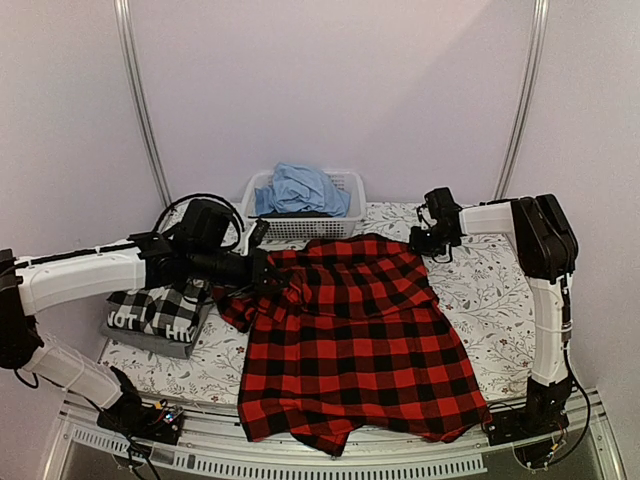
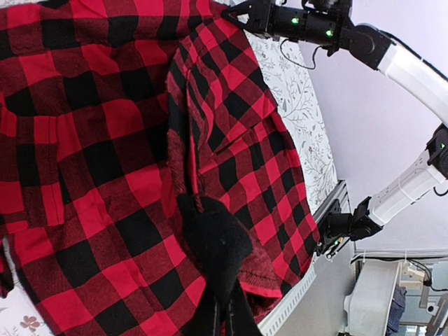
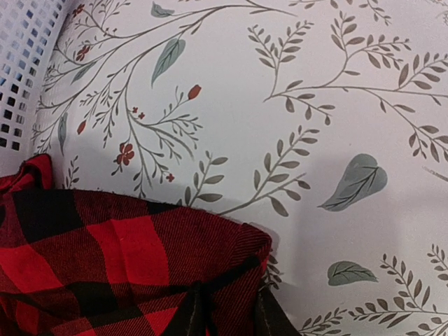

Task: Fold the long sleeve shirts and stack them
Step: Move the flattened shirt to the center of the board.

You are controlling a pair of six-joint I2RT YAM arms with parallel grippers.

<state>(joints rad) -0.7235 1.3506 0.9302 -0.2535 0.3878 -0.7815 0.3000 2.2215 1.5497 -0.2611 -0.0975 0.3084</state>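
Because your left hand (image 1: 262,270) is clenched on the red flannel (image 1: 360,350) lying across the surface (image 1: 490,290), your right hand (image 3: 231,316) straddles the opposite corner to match; it has not clamped yet.

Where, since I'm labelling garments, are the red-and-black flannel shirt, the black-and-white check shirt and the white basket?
red-and-black flannel shirt (image 1: 360,345): top external view, middle of its body.
black-and-white check shirt (image 1: 160,308): top external view, its folded top face.
white basket (image 1: 300,228): top external view, its front wall.
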